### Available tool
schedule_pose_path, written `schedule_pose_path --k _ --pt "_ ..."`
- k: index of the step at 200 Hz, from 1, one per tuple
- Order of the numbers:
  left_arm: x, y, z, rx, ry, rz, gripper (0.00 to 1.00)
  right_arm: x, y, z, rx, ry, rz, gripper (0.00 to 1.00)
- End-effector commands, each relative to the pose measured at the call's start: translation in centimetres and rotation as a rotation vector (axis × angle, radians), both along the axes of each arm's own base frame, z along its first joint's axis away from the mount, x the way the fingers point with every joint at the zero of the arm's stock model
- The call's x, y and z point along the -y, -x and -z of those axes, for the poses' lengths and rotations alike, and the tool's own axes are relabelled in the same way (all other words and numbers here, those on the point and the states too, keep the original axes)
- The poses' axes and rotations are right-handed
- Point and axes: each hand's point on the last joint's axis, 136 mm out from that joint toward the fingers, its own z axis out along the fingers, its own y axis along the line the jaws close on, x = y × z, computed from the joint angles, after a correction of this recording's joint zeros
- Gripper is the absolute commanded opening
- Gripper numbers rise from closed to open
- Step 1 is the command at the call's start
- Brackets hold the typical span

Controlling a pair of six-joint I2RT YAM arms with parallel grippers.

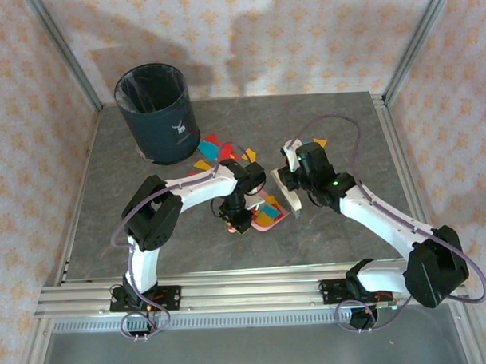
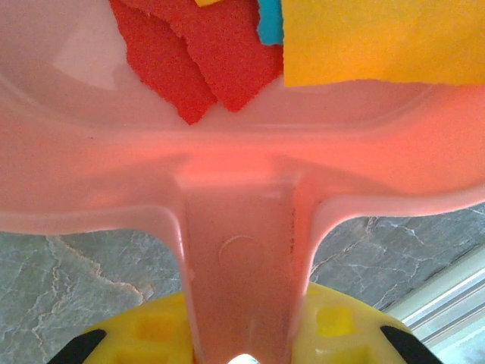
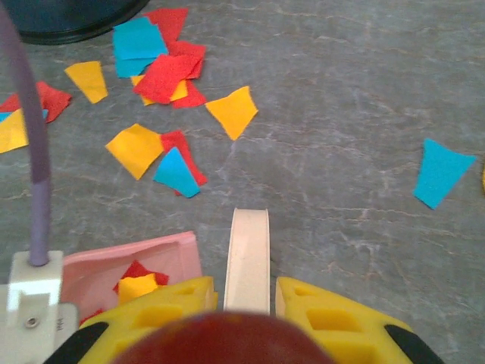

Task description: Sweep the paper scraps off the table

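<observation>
1. Dark blue round bin (image 1: 155, 113), lined, white logo on its side: stood upright, far left.
2. Pink plastic dustpan (image 1: 270, 215): positioned near centre.
3. Cream flat handle (image 1: 290, 203): located just beside the dustpan.
4. Pale floral-patterned backdrop (image 1: 262, 37): seen behind.

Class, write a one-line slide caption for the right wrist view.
Right claw grips a cream handle beside the pink dustpan, paper scraps scattered on the table ahead.
</observation>
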Motion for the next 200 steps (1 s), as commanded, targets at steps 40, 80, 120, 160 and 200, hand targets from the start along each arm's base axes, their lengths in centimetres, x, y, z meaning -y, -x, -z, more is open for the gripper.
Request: schedule_pose_path --k 40,80,120,160,200 --pt "0.1 0.8 -0.5 -0.039 -0.005 0.029 0.00 -2.8 1.7 -1.0 -0.038 -0.093 -0.157 0.00" --pt "0.1 0.6 -0.6 -0.034 -0.005 0.031 0.00 -2.7 1.9 -1.7 -0.013 -0.097 -0.165 0.00" --pt "-0.1 0.5 -0.8 -0.020 -0.009 0.030 0.00 -1.2 1.0 -2.2 0.035 -0.065 -0.076 0.00" --pt "-0.4 -0.1 -1.3 0.036 -0.009 0.020 0.00 1.2 0.3 -4.1 0.129 -0.072 0.063 0.00" --pt "-0.9 -1.2 -3.2 0.126 0.020 -0.015 0.00 3.7 0.1 -5.6 0.195 -0.074 0.206 0.00"
